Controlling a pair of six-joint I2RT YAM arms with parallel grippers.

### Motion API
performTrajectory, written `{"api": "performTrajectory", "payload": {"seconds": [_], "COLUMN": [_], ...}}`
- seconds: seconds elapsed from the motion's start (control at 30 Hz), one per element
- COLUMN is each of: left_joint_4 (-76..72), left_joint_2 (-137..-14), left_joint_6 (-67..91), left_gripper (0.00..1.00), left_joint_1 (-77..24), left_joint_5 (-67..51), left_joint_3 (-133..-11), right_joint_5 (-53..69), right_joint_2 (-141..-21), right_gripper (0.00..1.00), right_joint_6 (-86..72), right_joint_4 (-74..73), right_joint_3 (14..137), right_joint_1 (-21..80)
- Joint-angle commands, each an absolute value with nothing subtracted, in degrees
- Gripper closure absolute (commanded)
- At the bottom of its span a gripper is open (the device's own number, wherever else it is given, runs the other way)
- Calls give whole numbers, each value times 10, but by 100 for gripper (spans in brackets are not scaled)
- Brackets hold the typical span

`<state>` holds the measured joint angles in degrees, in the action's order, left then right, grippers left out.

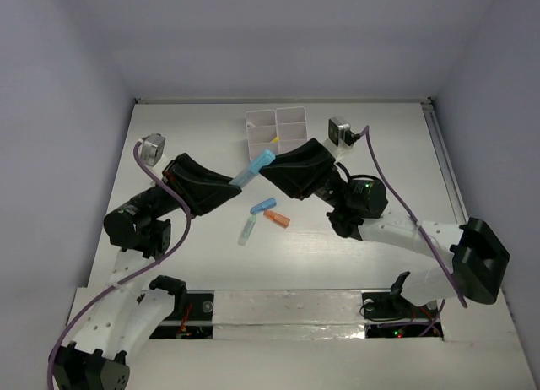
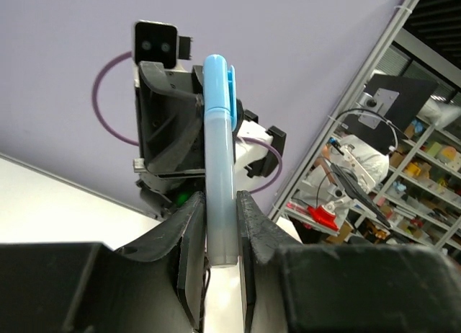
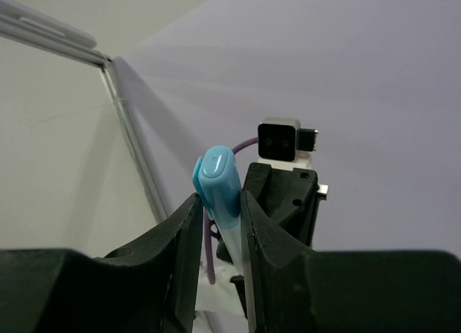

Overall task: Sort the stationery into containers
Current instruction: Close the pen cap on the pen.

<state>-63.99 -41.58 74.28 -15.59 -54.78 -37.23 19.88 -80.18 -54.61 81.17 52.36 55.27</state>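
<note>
A blue marker (image 1: 256, 166) hangs in the air over the table's middle, held at both ends. My left gripper (image 1: 234, 183) is shut on its pale barrel end (image 2: 218, 153). My right gripper (image 1: 278, 164) is shut on its bright blue cap (image 3: 220, 181). In the left wrist view the marker stands straight up out of the left gripper (image 2: 220, 203). In the right wrist view the cap sits between the right gripper's (image 3: 220, 203) jaws. The white organizer (image 1: 275, 120) stands just behind the two grippers, partly hidden by the right one.
On the table below lie a short blue marker (image 1: 261, 207), an orange marker (image 1: 277, 219) and a pale-green marker (image 1: 246, 230). Something yellow (image 1: 276, 140) shows in one organizer compartment. A metal rail (image 1: 443, 166) runs along the right edge.
</note>
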Motion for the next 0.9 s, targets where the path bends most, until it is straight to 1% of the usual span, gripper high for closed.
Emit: {"api": "performTrajectory", "payload": {"seconds": [0.0,0.07,0.17,0.33,0.37,0.43,0.47,0.53,0.57,0.6,0.63,0.67,0.73,0.77,0.83,0.87], "left_joint_4": [-711,-708,-709,-707,-703,-698,-696,-697,-698,-700,-703,-705,-714,-715,-717,-715], "left_joint_2": [-414,-414,-417,-408,-404,-395,-392,-386,-384,-382,-382,-382,-384,-384,-381,-379], "left_joint_6": [729,728,728,716,708,705,702,700,700,699,699,699,700,700,700,698], "left_gripper": [100,100,100,100,100,100,100,100,100,100,100,100,100,100,100,100], "left_joint_1": [-151,-151,-151,-151,-151,-151,-151,-151,-151,-151,-151,-151,-151,-151,-151,-151], "left_joint_5": [-408,-409,-409,-407,-404,-403,-400,-396,-395,-392,-392,-390,-389,-389,-389,-388], "left_joint_3": [-432,-426,-418,-394,-390,-373,-367,-348,-345,-336,-336,-331,-327,-323,-318,-312], "right_joint_5": [299,281,266,250,244,236,227,218,214,217,217,220,223,218,205,193], "right_joint_2": [-814,-803,-798,-780,-773,-750,-742,-721,-715,-708,-708,-702,-698,-690,-680,-674], "right_gripper": [100,100,100,100,81,60,48,41,34,29,29,25,20,15,10,6], "right_joint_6": [-477,-460,-439,-422,-418,-399,-392,-374,-369,-361,-358,-354,-347,-342,-322,-312], "right_joint_4": [554,494,445,442,432,414,395,376,365,353,353,342,337,328,316,303], "right_joint_3": [492,503,518,511,509,510,510,512,512,513,515,516,516,518,523,531], "right_joint_1": [589,594,594,599,599,599,599,599,599,599,599,599,599,599,599,599]}}
